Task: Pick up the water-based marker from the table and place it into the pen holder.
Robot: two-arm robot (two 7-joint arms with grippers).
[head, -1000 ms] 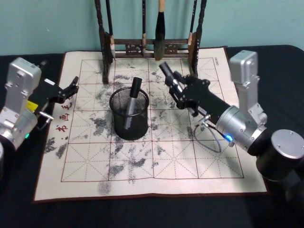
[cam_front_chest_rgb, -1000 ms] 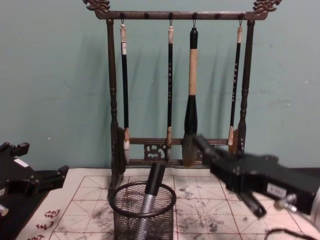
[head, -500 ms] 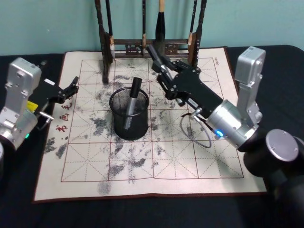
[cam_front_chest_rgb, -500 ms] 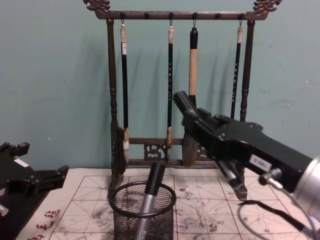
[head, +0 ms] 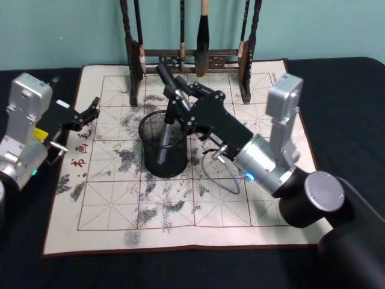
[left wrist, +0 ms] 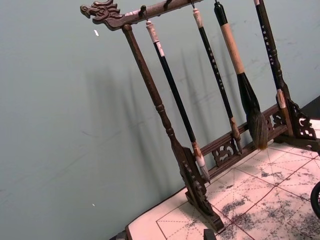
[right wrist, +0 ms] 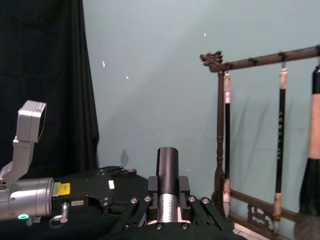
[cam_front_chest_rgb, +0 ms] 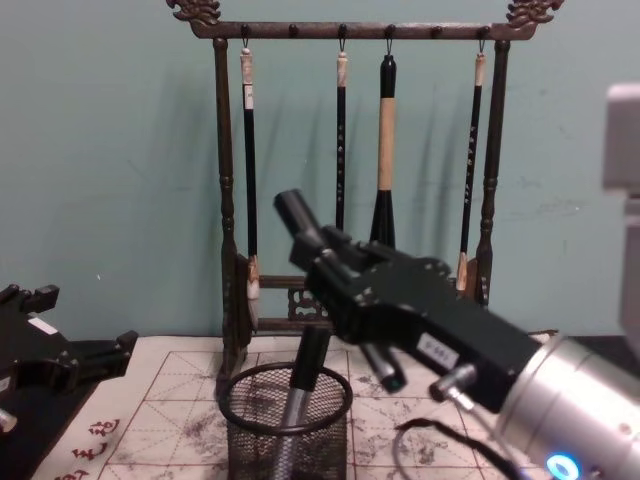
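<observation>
Closed off at the back by a plain teal wall (cam_front_chest_rgb: 110, 160), matte, evenly lit and flecked with a few small white specks. Fronted by a tall dark wooden brush rack (cam_front_chest_rgb: 224, 180) with carved ends, hung with four brushes (cam_front_chest_rgb: 385, 150) and throwing soft grey shadows onto the paint behind. Met along one edge, in the right wrist view, by a black curtain (right wrist: 45, 60) in loose vertical folds.

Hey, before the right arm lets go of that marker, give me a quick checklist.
1. The held marker clamped in the right tool: ok.
2. Its lower end over the pen holder opening: cannot tell, hidden by the tool.
3. Room in holder beside the other marker leaning inside: ok.
4. Apart from the brush rack behind: ok.
5. The left tool parked open at the mat left edge: ok.
</observation>
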